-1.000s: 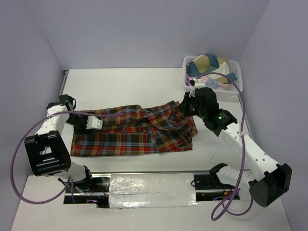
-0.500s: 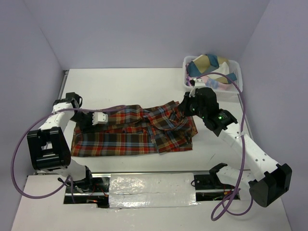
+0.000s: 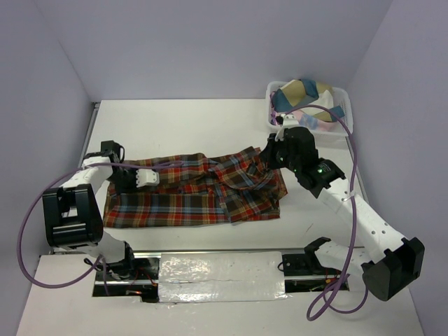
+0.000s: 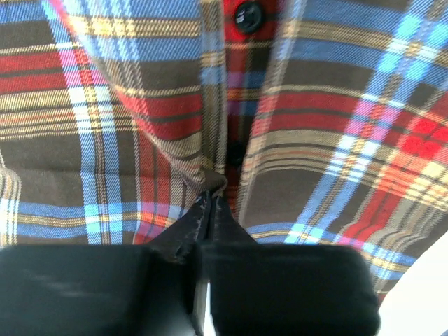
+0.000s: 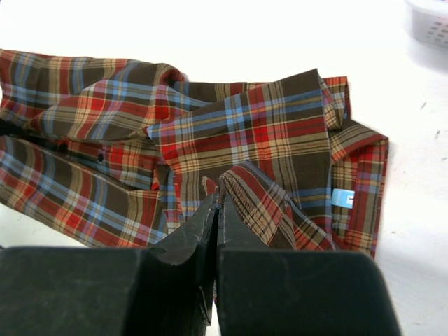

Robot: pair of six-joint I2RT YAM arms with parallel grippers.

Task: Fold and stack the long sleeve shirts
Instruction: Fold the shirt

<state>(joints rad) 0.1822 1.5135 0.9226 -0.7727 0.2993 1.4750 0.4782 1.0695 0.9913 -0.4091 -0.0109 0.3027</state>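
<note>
centre frame, a soft red, brown and blue plaid flannel shirt (image 3: 196, 199) sprawls rumpled on the white table (image 3: 210, 126). my left pincer (image 4: 208, 199) nips its button placket and my right pincer (image 5: 217, 203) a right-end fold. it looks light and limp, best gripped at the seams.

A long-sleeved shirt (image 3: 182, 203) in red, brown and blue plaid is being seen spread sideways across the white bench (image 3: 210, 126). Its left part is being held fairly flat, while its right part is being bunched into overlapping folds, one pinched up into a ridge.
</note>
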